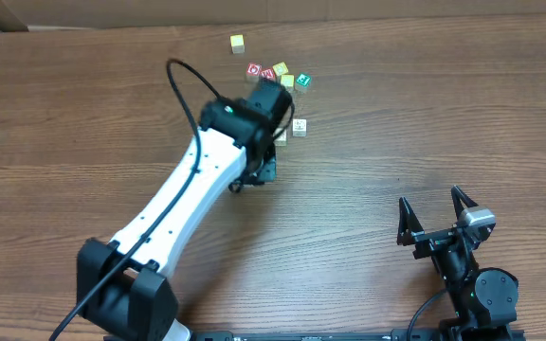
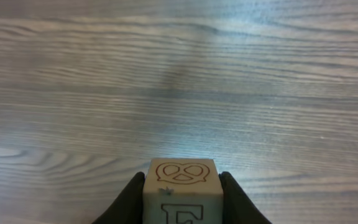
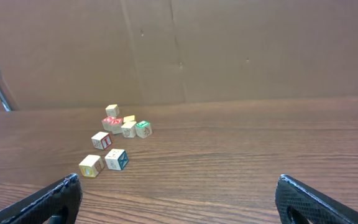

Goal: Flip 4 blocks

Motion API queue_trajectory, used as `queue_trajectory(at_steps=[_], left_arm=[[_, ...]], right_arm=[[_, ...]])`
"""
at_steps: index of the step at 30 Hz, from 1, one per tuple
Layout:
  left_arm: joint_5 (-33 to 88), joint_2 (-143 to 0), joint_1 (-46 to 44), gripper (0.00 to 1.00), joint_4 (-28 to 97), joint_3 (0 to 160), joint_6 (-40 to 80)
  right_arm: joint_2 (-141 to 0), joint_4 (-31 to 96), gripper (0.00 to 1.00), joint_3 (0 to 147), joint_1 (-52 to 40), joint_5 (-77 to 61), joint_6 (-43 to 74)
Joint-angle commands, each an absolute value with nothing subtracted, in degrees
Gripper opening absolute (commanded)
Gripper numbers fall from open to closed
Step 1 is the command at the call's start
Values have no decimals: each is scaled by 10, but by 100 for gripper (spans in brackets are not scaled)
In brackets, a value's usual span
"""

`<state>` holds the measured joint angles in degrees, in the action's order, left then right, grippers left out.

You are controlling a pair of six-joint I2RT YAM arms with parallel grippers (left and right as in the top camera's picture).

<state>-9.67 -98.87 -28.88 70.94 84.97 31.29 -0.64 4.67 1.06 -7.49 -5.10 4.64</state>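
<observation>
**Task status.** One block was in hand. The left gripper was clamped on it, with a finger pressed against each side face. The other cubes lay in a loose group at the far side of the desk. A pale block lay just beside the left arm, apart from the coloured cubes behind it. The pictures did not show which blocks had been turned over, so the completed count could not be read. Judged from the grip, one flip was in progress and the rest were outstanding.

**Location.** The held block sat between the left gripper's fingers, with only bare desk beyond it in the wrist view. It was clear of the desk.

**Orientation.** The block was a cube and had no long axis. It sat square in the grip, its edges parallel to the fingers. The face with a pretzel outline pointed sideways. A lettered face pointed toward the wrist camera and was cut off by the frame edge.

**Right gripper.** The right gripper stood fully apart and empty, well away from the group.
</observation>
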Motion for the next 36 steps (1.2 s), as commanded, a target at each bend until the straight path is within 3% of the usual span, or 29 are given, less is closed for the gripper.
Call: queue_trajectory(at_steps=[1,16,29,36], left_arm=[[-93,-985,-292,25,665,780,349],[-60,-986,-277,27,447,608,305],[-49,-991,-278,31,425,601,310],[-59,-988,-245,51,446,669,298]], right_arm=[[-4,44,100,5,-72,-50,44],[-4,44,100,5,-72,-50,44],[-4,44,100,5,-72,-50,44],[-4,44,100,5,-72,-50,44]])
